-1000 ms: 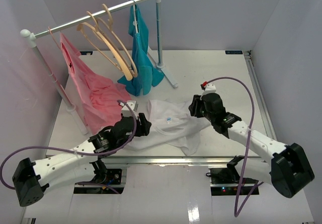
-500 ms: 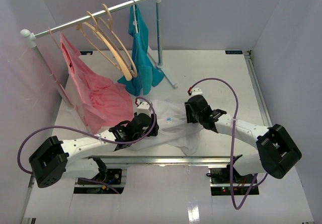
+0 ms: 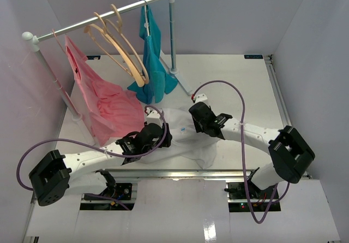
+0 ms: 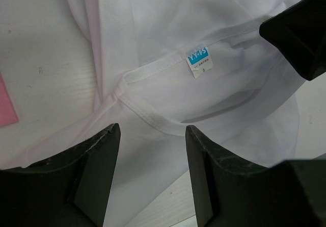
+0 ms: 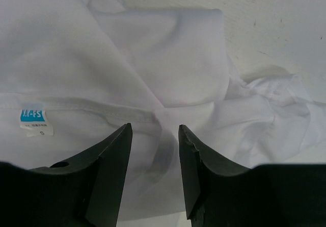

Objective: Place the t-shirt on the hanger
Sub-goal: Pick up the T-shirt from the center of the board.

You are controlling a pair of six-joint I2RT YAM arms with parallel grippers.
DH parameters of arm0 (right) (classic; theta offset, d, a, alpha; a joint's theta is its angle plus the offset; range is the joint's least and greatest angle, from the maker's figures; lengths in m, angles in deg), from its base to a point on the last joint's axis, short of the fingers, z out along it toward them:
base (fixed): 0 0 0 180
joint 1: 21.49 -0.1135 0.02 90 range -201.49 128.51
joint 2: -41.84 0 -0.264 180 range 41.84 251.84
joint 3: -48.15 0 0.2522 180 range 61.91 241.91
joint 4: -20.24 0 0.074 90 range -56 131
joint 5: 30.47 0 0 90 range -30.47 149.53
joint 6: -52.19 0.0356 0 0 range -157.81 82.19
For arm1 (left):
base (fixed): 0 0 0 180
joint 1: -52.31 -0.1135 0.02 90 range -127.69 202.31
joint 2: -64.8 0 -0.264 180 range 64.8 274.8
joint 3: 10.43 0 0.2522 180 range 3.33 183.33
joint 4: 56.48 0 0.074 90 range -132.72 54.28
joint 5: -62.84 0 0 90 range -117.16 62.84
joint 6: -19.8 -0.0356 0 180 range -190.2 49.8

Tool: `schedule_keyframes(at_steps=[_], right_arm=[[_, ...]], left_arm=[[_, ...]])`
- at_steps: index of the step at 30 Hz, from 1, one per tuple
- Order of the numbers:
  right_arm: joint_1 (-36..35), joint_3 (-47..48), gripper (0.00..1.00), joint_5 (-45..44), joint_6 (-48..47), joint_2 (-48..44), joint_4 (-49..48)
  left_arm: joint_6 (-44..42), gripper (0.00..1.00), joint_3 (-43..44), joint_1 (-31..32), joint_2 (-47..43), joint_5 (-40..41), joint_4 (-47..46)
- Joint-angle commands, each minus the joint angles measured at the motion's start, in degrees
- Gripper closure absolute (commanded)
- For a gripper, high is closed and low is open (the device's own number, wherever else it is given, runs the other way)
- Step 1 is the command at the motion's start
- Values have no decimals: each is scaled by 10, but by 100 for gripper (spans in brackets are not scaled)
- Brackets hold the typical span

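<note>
The white t-shirt [image 3: 188, 139] lies crumpled on the table, its collar with a blue size label [image 4: 197, 59] facing up. My left gripper [image 3: 165, 135] is open just above the left side of the collar [image 4: 147, 116]. My right gripper [image 3: 192, 124] is open above the collar's right end [image 5: 137, 116], near the label [image 5: 31, 116]. Neither holds cloth. Two pale beige wooden hangers [image 3: 122, 46] hang on the rail [image 3: 103, 15] at the back left.
A pink garment [image 3: 103, 104] on a thin pink hanger hangs at the rail's left end and drapes onto the table. A teal-blue garment [image 3: 152, 57] hangs at its right. The rack's right post and foot [image 3: 180, 79] stand behind the t-shirt.
Both arms have moved inward over the t-shirt: the left gripper to the right onto the collar, the right gripper to the left toward the label. The t-shirt has not moved.
</note>
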Motion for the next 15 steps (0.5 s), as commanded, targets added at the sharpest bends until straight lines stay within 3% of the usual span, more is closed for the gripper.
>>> schedule_keyframes(at_steps=[1,10,15], right_arm=[[-13,43,52,-87,23,37,66],[-16,64,58,-134,49,66,114],[-18,76,74,-130,48,66,116]], left_arm=[[4,35,-16,-3,-49,18,-4],[3,34,-42,-3,-100,25,6],[4,33,-48,-3,-112,27,8]])
